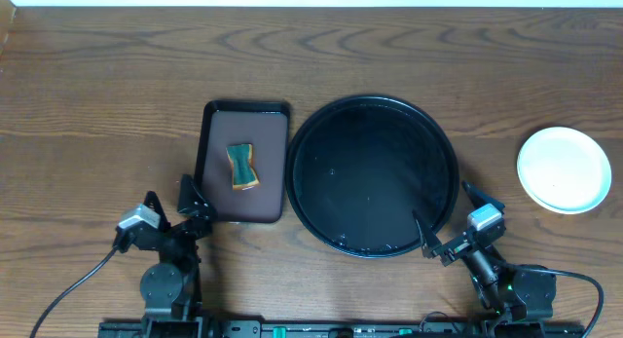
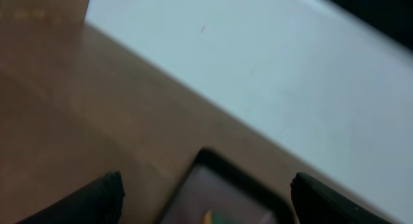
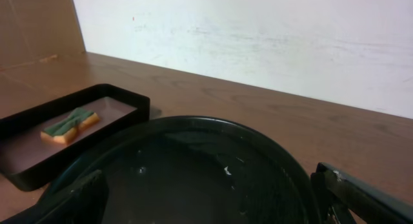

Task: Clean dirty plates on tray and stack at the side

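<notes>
- Pale plates [image 1: 564, 169] stacked on the bare wood table [image 1: 97, 104] near its right edge, well apart from the round black tray [image 1: 373, 175]. Top face apparently clean; number in the pile not tellable from above.
- Probably set there to keep finished pieces clear of the washing spot and of both arms' sweep.
- Nothing on the round black tray, midway along the table's front half, but gloss and a few pale specks. Judged from that: cleaning and stacking done or as good as done.
- Left gripper [image 1: 167, 197] raised near the front edge, just beside the near left corner of the rectangular dark-brown tray [image 1: 268, 197]. Jaws spread wide, nothing between them.
- Right gripper [image 1: 450, 213] also near the front edge, at the near right rim of the black tray. Jaws wide apart and empty, pointed across the tray's hollow.
- Yellow sponge [image 1: 242, 167] with a green scouring face, pinched at the waist, lying in the middle of the brown tray. Likely kept there to spare the wood from damp and to sit within the left arm's reach.
- Little in the way: only the black tray's raised rim before the right fingers and the brown tray's wall before the left ones. Open wood between black tray and plates.
</notes>
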Robot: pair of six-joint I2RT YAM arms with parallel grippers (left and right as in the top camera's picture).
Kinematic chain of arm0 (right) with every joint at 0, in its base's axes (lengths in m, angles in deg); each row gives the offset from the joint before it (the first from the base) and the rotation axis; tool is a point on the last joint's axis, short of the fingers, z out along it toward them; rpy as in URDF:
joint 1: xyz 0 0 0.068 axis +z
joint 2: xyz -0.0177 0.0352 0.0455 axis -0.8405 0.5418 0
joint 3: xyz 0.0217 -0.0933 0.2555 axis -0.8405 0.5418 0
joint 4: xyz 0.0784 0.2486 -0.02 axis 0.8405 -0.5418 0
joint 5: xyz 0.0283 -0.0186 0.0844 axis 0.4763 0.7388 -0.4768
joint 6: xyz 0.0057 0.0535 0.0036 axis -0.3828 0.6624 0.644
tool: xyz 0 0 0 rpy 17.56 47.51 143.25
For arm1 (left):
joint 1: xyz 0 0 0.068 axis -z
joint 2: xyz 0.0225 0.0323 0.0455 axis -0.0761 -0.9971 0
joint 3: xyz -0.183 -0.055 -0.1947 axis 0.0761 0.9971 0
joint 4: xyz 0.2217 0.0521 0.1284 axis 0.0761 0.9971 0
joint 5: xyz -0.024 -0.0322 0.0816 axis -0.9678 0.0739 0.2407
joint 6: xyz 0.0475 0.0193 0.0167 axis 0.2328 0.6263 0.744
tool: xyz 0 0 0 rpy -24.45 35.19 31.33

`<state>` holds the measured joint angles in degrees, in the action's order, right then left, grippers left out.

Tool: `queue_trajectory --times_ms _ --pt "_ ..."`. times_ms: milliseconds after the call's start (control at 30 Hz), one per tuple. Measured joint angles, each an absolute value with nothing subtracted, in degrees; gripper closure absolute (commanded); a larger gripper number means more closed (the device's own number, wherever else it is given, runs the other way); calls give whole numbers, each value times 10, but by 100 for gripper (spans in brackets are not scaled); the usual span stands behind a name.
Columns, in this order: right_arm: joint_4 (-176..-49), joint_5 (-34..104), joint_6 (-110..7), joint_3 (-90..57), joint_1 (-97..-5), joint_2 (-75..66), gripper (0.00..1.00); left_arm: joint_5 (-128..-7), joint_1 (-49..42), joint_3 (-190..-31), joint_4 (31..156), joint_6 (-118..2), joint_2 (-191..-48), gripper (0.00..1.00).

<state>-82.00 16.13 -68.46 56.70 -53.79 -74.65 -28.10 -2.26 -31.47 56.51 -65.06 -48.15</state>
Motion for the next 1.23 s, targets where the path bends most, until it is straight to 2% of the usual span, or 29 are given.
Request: queue_trajectory --times_ms 1233 --pt "-820 161 -685 567 -538 -747 1 -278 -19 -318 597 -657 -481 16"
